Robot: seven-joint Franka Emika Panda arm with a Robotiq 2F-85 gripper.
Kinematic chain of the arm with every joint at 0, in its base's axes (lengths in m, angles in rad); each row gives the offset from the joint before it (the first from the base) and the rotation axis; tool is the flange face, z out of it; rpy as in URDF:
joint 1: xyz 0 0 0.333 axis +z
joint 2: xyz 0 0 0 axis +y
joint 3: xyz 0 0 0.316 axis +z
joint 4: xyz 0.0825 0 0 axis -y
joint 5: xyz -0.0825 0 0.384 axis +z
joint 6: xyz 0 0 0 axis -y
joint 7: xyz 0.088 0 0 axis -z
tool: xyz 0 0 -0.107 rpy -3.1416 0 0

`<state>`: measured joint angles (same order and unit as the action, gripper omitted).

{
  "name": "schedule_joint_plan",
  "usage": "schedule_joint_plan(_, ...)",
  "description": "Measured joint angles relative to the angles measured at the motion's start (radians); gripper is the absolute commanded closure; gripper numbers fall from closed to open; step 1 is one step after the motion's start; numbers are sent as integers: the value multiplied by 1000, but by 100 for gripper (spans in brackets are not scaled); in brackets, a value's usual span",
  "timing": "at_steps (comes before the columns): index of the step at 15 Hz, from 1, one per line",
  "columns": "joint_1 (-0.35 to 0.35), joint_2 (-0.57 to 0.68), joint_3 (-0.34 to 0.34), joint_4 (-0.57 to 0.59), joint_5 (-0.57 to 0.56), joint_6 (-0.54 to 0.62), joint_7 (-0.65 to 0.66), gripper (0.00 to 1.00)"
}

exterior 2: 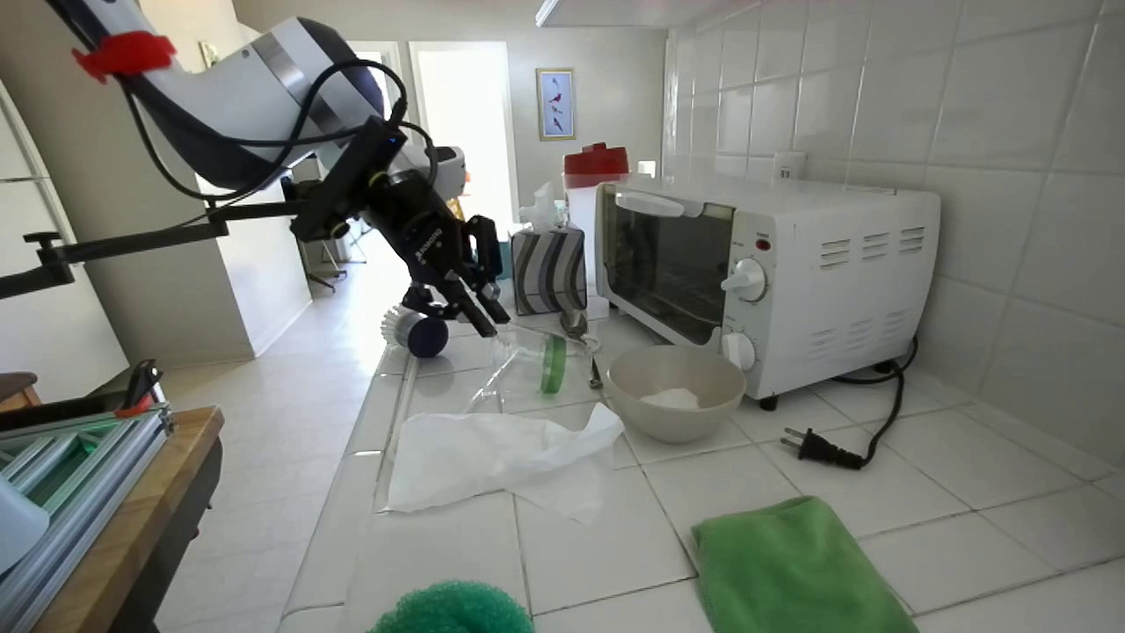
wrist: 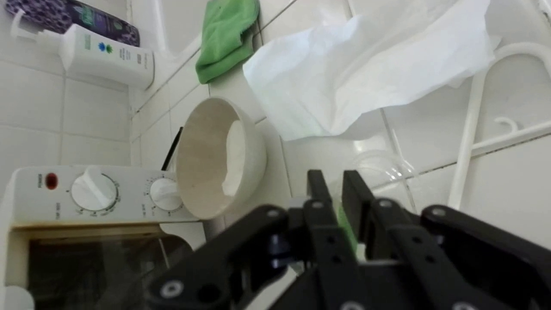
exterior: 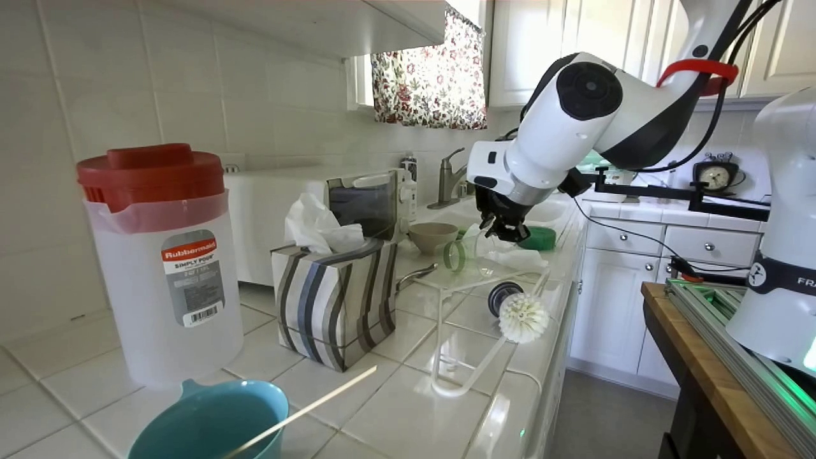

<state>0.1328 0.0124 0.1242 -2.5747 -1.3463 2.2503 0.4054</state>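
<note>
One gripper (wrist: 334, 174) low over the counter (exterior 2: 606, 571), near its front edge, tilted down at a clear, green-banded jar (exterior 2: 532, 369). Shows a narrow gap between the fingers (wrist: 319, 189), with green visible through it (cannot tell whether gripping the jar or merely above it). About the jar: lies on its side, a little in from the front edge.

Just beside it, toward the back edge, a spoon (exterior 2: 574, 323) and a bowl (exterior 2: 672, 422), the latter by a front corner of the oven (exterior 2: 791, 264). Inside the bowl, something white (exterior 2: 675, 398) (too plain to name). Along the counter's front edge, a white-bristled brush (exterior 2: 428, 337), a hanger (wrist: 472, 116) and a crumpled tissue (exterior 2: 492, 457). Past the tissue, a green scrubber (exterior 2: 453, 607) near the front edge and a green cloth (exterior 2: 791, 571) farther in. Toward the opposite end, in an exterior view, a striped box (exterior: 312, 299), a red-lidded pitcher (exterior: 172, 268) by the back edge and a blue cup (exterior: 210, 408) with a stick (exterior: 319, 403) leaning out over its rim.
</note>
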Motion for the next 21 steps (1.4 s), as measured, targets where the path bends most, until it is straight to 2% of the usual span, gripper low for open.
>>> schedule_joint_plan(1, 0, 1, 0, 1, 0, 4, 1, 68)
schedule_joint_plan(2, 0, 2, 0, 2, 0, 10, 1, 67)
schedule_joint_plan(3, 0, 2, 0, 2, 0, 14, 2, 62)
schedule_joint_plan(11, -1, 15, -1, 22, -31, 35, 6, 2)
schedule_joint_plan(12, -3, 17, -3, 23, -49, 42, 11, 0)
schedule_joint_plan(16, -16, 30, -16, 34, -136, 86, 41, 0)
schedule_joint_plan(17, -19, 35, -19, 39, -155, 95, 46, 3)
schedule_joint_plan(18, -22, 40, -22, 44, -170, 103, 52, 25)
schedule_joint_plan(20, -29, 52, -24, 52, -200, 115, 69, 29)
schedule_joint_plan(21, -31, 57, -25, 54, -213, 119, 76, 35)
